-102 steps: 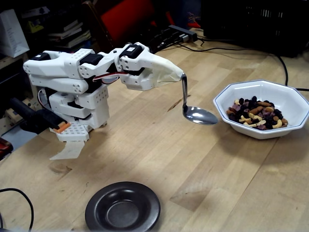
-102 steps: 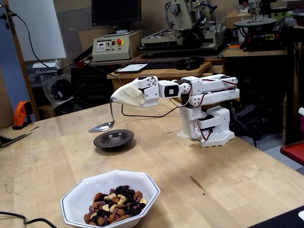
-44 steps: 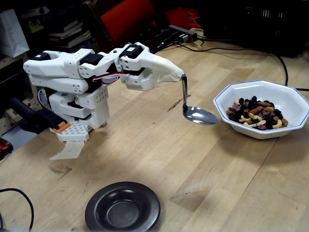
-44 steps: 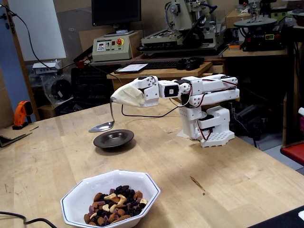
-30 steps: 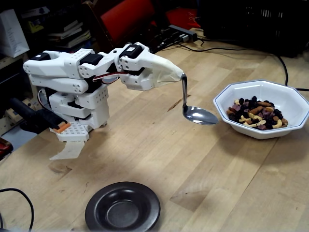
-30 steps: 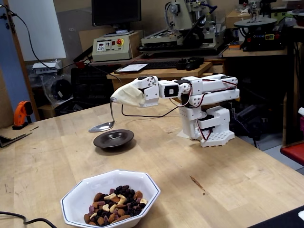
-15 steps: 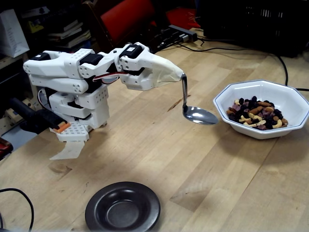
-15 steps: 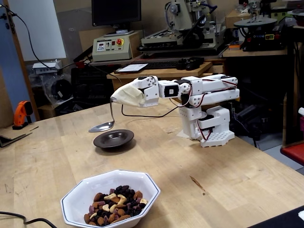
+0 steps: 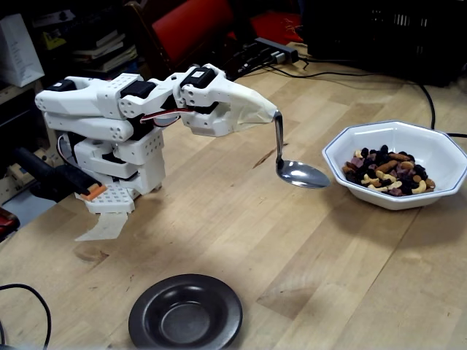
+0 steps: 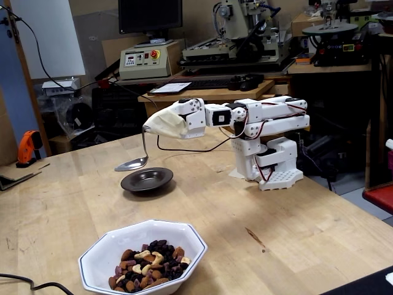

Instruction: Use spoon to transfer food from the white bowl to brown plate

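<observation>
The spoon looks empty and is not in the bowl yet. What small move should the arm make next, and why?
Probably carry the spoon sideways over the rim of the white bowl and tip it into the food. The spoon is empty, hanging above the table beside the bowl, and the brown plate holds nothing.

A pale wooden worktop (image 9: pixel 241 233) carries a black cable (image 9: pixel 430 102) at its far edge. Behind, a red chair back (image 9: pixel 193 25); elsewhere, an orange clamp and a dark monitor (image 10: pixel 150 15).
</observation>
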